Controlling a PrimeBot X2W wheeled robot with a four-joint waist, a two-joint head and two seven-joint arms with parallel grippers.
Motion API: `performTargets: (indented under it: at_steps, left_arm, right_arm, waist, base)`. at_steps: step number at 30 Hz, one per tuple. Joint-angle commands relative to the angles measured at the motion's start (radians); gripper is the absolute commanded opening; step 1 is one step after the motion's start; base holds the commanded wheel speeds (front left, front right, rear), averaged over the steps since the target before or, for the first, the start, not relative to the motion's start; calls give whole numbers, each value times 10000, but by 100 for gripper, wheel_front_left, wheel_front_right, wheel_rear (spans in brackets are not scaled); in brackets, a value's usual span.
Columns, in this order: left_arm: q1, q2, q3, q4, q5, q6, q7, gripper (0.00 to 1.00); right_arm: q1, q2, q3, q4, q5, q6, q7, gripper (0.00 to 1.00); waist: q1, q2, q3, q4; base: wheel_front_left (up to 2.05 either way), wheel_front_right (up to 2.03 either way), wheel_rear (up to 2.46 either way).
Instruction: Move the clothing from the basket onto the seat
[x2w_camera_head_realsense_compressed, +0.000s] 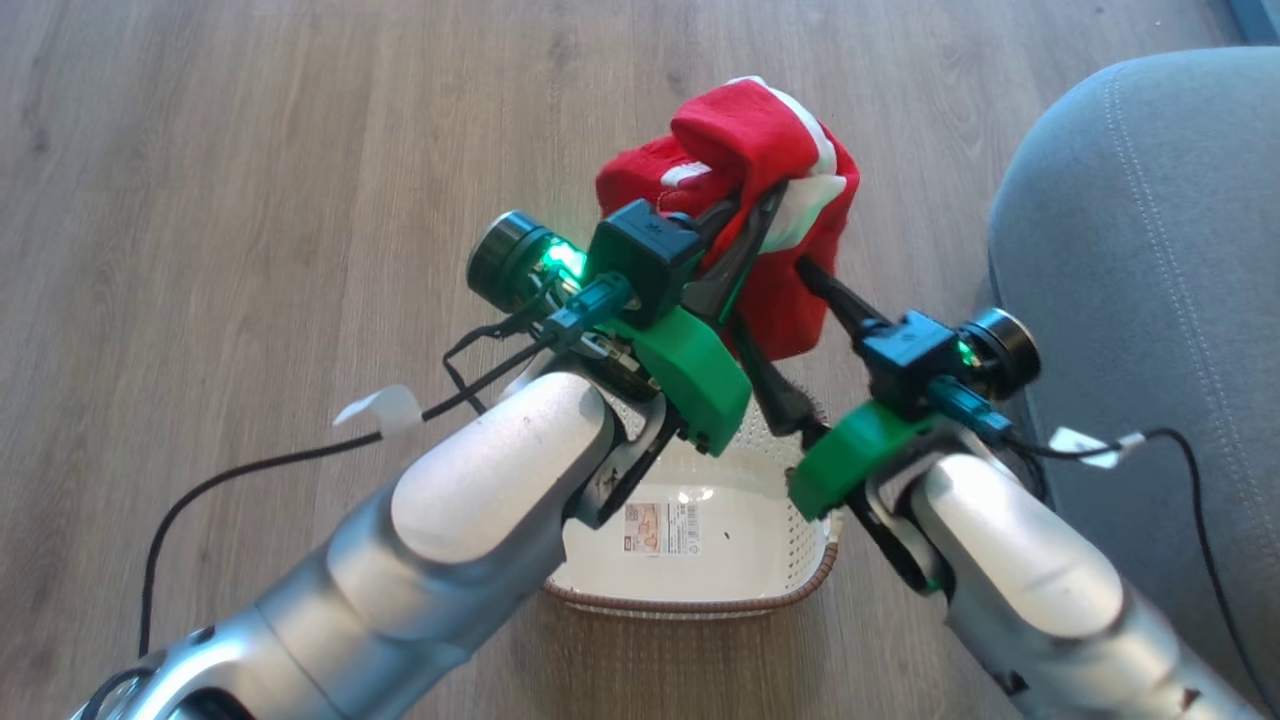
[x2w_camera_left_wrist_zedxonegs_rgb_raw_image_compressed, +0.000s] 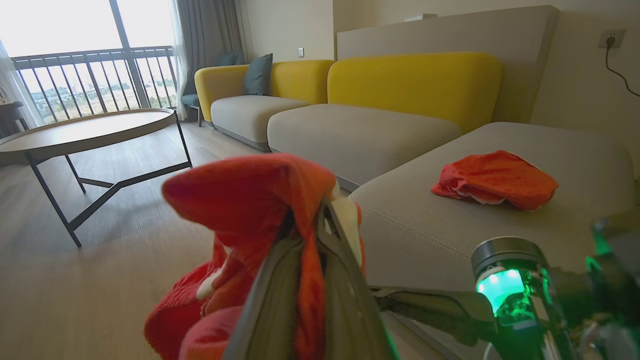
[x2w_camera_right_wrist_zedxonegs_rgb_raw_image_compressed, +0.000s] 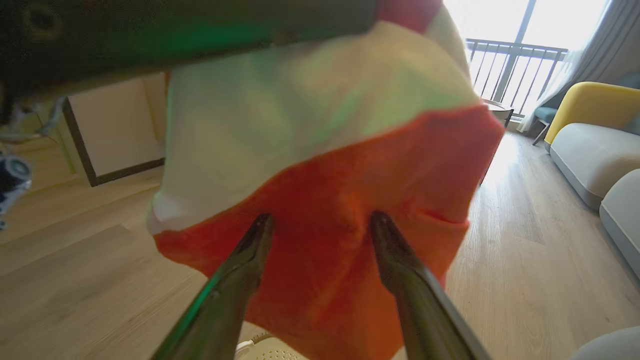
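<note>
My left gripper (x2w_camera_head_realsense_compressed: 768, 205) is shut on a red garment with white trim (x2w_camera_head_realsense_compressed: 760, 130) and holds this clothing in the air above the basket (x2w_camera_head_realsense_compressed: 700, 603). The cream basket sits on the floor under both arms, its sticker-labelled bottom bare. In the left wrist view the fingers (x2w_camera_left_wrist_zedxonegs_rgb_raw_image_compressed: 320, 210) pinch the red fabric (x2w_camera_left_wrist_zedxonegs_rgb_raw_image_compressed: 250, 195). My right gripper (x2w_camera_head_realsense_compressed: 770, 295) is open, its fingertips against the hanging garment's lower part; the right wrist view shows its two fingers (x2w_camera_right_wrist_zedxonegs_rgb_raw_image_compressed: 321, 217) spread on the cloth (x2w_camera_right_wrist_zedxonegs_rgb_raw_image_compressed: 325, 165). The grey seat (x2w_camera_head_realsense_compressed: 1130, 220) lies to the right, and another red garment (x2w_camera_left_wrist_zedxonegs_rgb_raw_image_compressed: 495, 180) rests on it.
Wooden floor surrounds the basket, with a black cable (x2w_camera_head_realsense_compressed: 200, 490) trailing at the left. The left wrist view shows a round coffee table (x2w_camera_left_wrist_zedxonegs_rgb_raw_image_compressed: 85, 132) on dark legs and a yellow-backed sofa (x2w_camera_left_wrist_zedxonegs_rgb_raw_image_compressed: 415, 85) beyond the seat (x2w_camera_left_wrist_zedxonegs_rgb_raw_image_compressed: 450, 225).
</note>
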Motion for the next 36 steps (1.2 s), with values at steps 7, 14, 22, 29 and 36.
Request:
performTargets:
  at_steps: [7, 14, 22, 29, 36]
  left_arm:
    - [-398, -117, 82, -153, -95, -126, -207, 0]
    - [-357, -169, -4, -50, -185, -152, -286, 0]
    - [-366, -171, -9, 116, -197, -116, -411, 5]
    - [-289, -81, 3, 365, -228, -225, -566, 100]
    - [-218, 2, -56, 680, -258, -455, -679, 100]
  right_arm:
    - [-1022, 400, 250, 266, 69, 69, -49, 100]
    - [-1143, 498, 184, 534, 258, 69, -49, 0]
    - [-930, 447, -87, 355, 451, 69, -49, 0]
    - [-447, 280, -577, -149, 425, 69, -49, 0]
    - [229, 85, -1418, -676, 296, 69, -49, 0]
  waist:
    - [0, 1, 52, 161]
    - [0, 1, 83, 238]
    - [0, 1, 126, 159]
    - [0, 1, 155, -99]
    - [0, 1, 122, -492]
  base:
    - [0, 0, 0]
    - [0, 0, 0]
    - [0, 0, 0]
    - [0, 0, 0]
    - [0, 0, 0]
